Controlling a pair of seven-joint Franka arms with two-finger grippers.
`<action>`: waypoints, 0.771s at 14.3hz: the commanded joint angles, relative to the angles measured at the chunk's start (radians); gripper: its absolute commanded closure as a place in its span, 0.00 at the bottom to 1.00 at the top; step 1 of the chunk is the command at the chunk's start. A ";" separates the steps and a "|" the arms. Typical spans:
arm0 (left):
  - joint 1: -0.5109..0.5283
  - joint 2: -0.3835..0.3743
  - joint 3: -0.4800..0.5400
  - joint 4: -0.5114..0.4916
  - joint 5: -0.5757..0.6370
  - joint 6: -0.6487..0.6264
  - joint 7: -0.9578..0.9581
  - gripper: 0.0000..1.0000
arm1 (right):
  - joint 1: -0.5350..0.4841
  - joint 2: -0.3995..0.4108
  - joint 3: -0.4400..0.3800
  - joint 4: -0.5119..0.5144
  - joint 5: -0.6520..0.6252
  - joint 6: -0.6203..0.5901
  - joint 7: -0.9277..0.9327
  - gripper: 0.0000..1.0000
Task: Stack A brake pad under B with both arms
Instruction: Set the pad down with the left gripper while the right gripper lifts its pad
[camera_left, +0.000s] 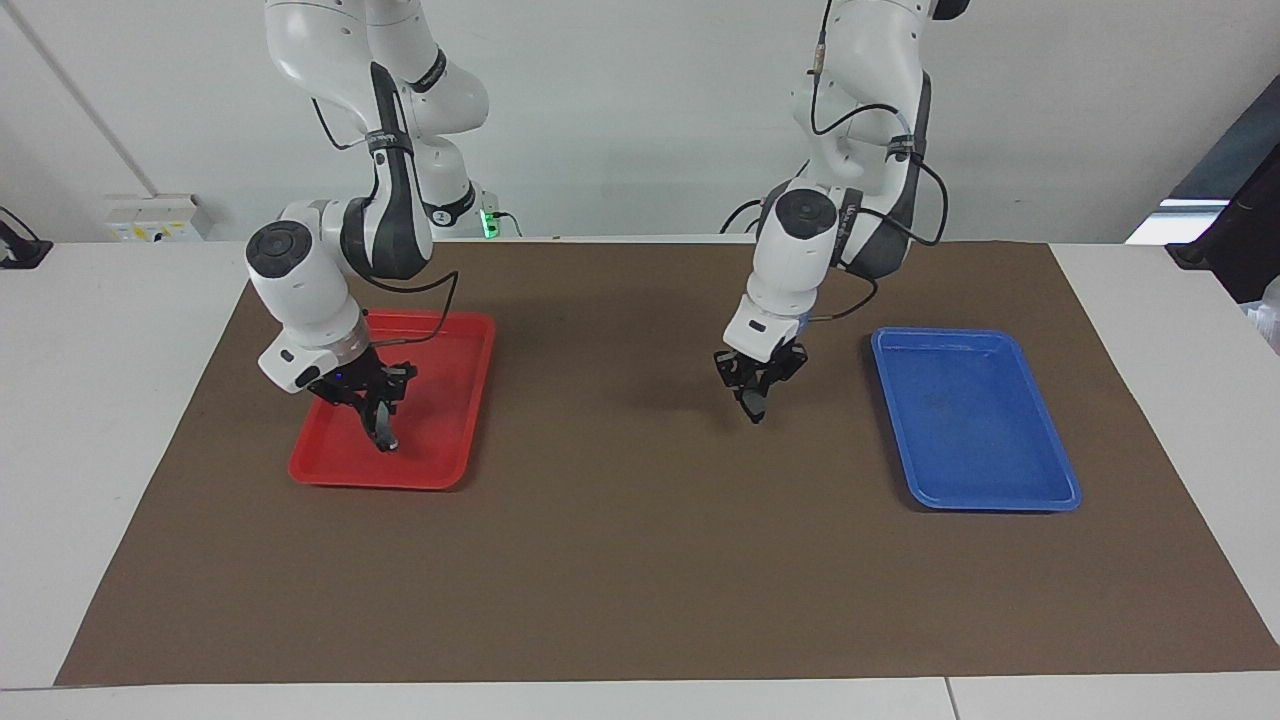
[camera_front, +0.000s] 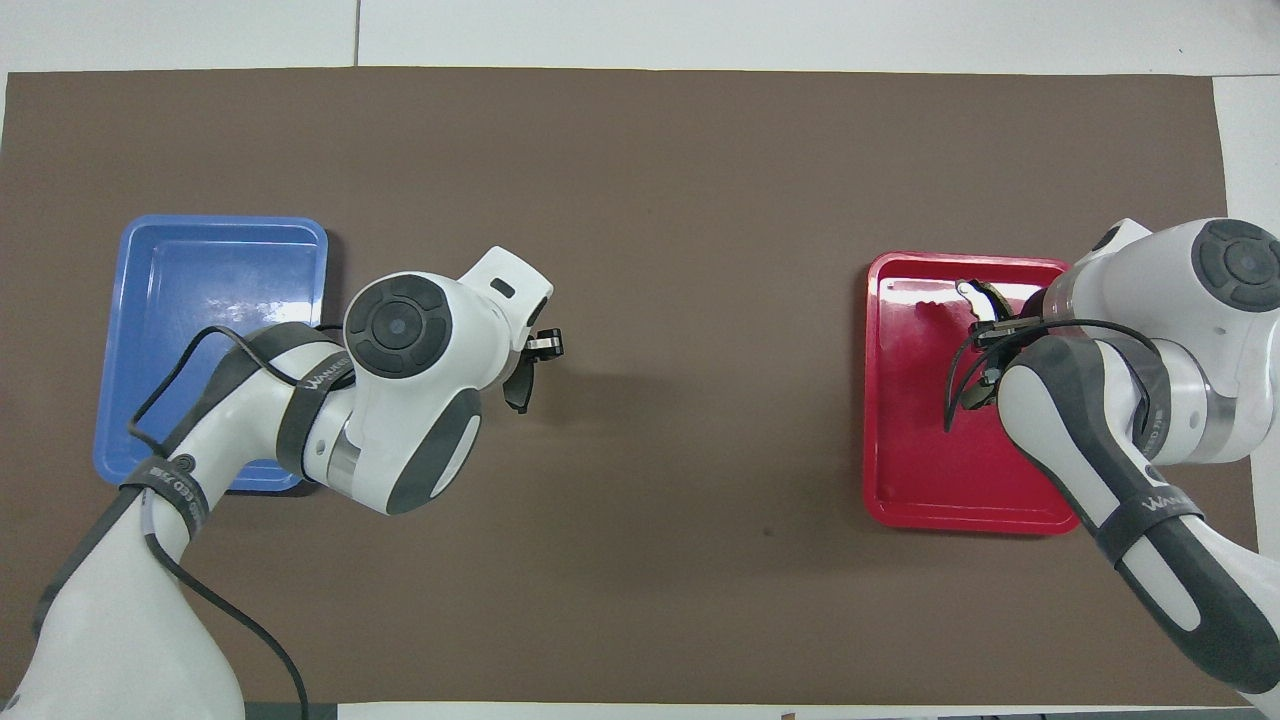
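Observation:
My left gripper (camera_left: 757, 388) is shut on the short dark A brake pad (camera_left: 756, 406) and holds it in the air over the brown mat, beside the blue tray. In the overhead view the left gripper (camera_front: 530, 358) shows past the wrist with the A brake pad (camera_front: 518, 388) hanging from it. My right gripper (camera_left: 372, 400) is shut on B (camera_left: 383, 432), the curved black pad with a light grey strip, low over the red tray (camera_left: 450, 400). I cannot tell whether its tip touches the tray. In the overhead view the right gripper (camera_front: 985, 325) and B (camera_front: 985, 297) are partly hidden by the arm.
The blue tray (camera_left: 975, 420) lies bare at the left arm's end of the brown mat (camera_left: 620, 560); it also shows in the overhead view (camera_front: 215, 300). The red tray (camera_front: 920, 430) lies at the right arm's end. Open mat lies between the trays.

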 joint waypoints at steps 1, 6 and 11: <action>-0.062 0.079 0.018 0.053 -0.004 0.037 -0.085 0.98 | -0.008 -0.022 0.004 0.090 0.007 -0.128 -0.032 0.97; -0.088 0.116 0.013 0.046 -0.004 0.061 -0.093 0.61 | -0.011 -0.026 0.002 0.163 0.053 -0.218 -0.033 0.97; -0.050 0.094 0.018 0.047 -0.004 0.049 -0.077 0.00 | -0.002 -0.028 0.002 0.193 0.054 -0.257 -0.033 0.97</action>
